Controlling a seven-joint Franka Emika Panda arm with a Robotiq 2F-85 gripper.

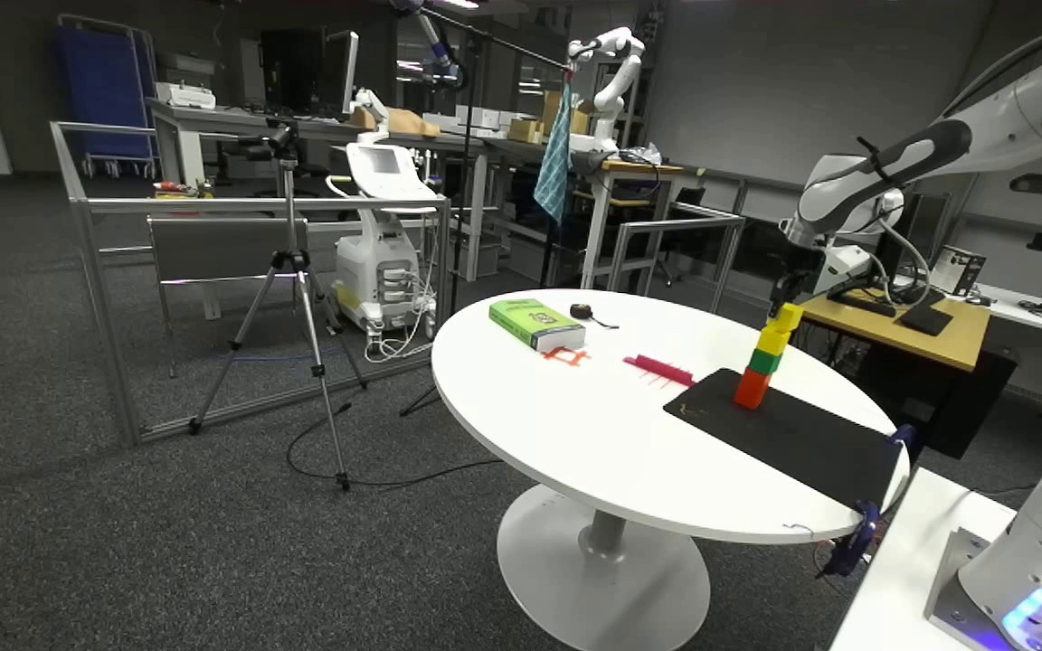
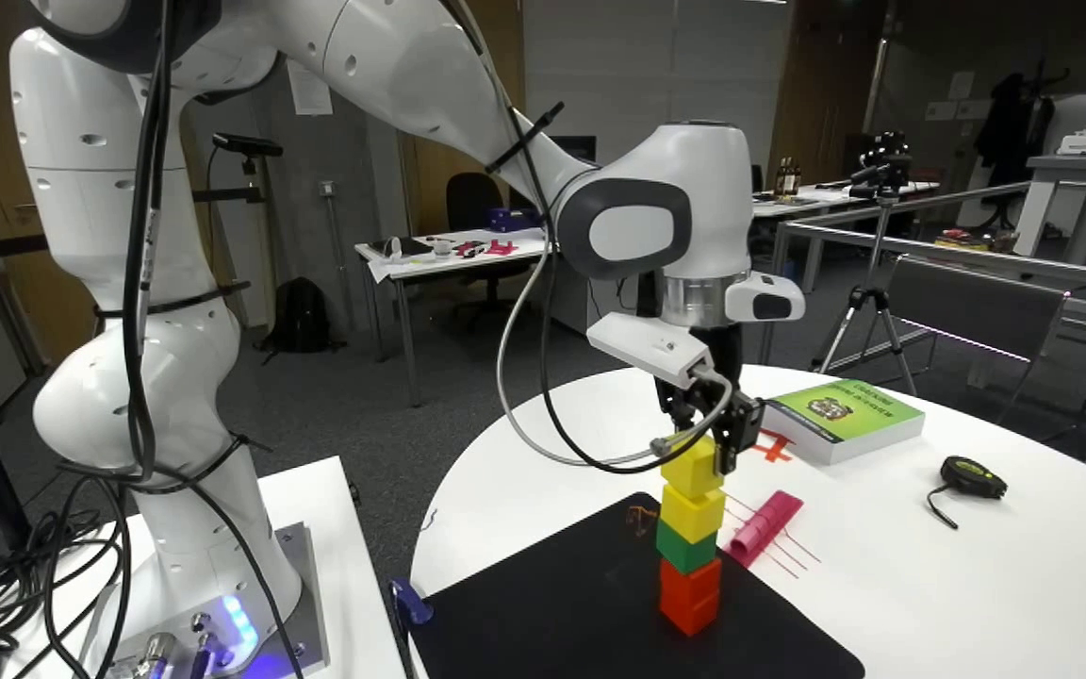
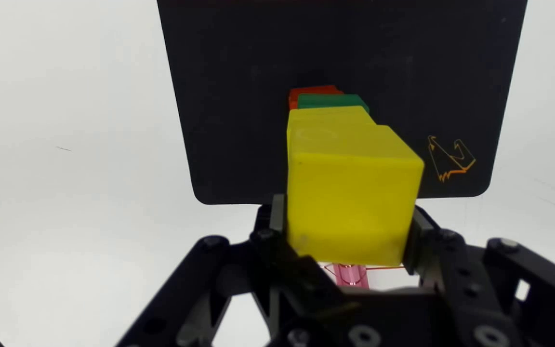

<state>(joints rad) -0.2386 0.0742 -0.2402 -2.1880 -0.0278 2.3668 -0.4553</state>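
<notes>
My gripper (image 3: pixel 349 220) is shut on a yellow block (image 3: pixel 354 202), with one finger pad (image 3: pixel 278 213) against its left side and the other against its right in the wrist view. Directly below it stands a column: a second yellow block (image 2: pixel 692 512), a green block (image 2: pixel 686 549) and red blocks (image 2: pixel 690 602) at the bottom. The held block sits slightly askew at the top of this column and appears to touch it. A black mat (image 2: pixel 543 604) on the round white table lies under the column. In an exterior view the column (image 1: pixel 763 362) looks tilted.
A green book (image 2: pixel 840 415), a tape measure (image 2: pixel 972 478) and a pink piece (image 2: pixel 766 526) lie on the round white table (image 1: pixel 521 407). A red flat piece (image 1: pixel 566 355) is beside the book. Blue clamps (image 1: pixel 854 540) grip the mat's table edge. Cables hang by the wrist.
</notes>
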